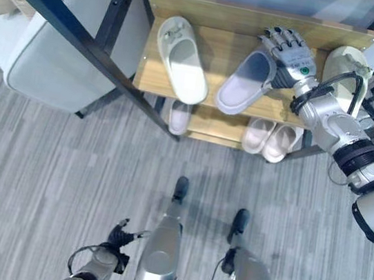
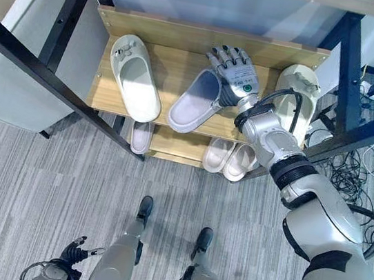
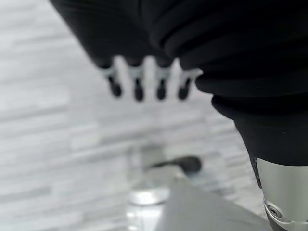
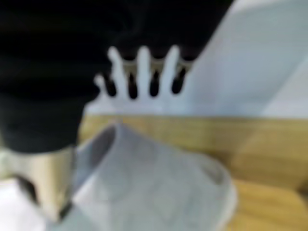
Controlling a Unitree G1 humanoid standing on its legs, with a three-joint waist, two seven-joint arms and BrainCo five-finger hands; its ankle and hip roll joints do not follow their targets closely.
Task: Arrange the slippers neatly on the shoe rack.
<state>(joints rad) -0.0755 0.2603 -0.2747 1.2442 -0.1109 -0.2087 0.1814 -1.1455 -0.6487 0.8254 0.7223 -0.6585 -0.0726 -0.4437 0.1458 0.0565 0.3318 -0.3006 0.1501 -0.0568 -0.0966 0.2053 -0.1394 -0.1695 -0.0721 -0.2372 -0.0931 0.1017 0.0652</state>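
- The right hand [image 1: 287, 55] is resting over the toe end of a pale grey rubber slipper [image 1: 245, 83], fingers spread and straight, on the wooden top shelf [image 1: 191, 8] of the black-framed shoe rack.
- A cream slipper [image 1: 182, 59] is lying well apart from that hand, on its thumb side.
- The left hand [image 1: 120, 232] is hanging low above the grey plank floor [image 1: 44, 162], fingers relaxed.

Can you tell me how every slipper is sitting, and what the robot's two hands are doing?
Left slipper: flat on the top shelf, opening up.
Middle slipper: top shelf, askew, right hand at its toe end.
Right slipper: top shelf, partly behind the arm.
Lower slippers: lying on the lower shelf.
Right hand: fingers spread, open.
Left hand: down by the floor, empty.
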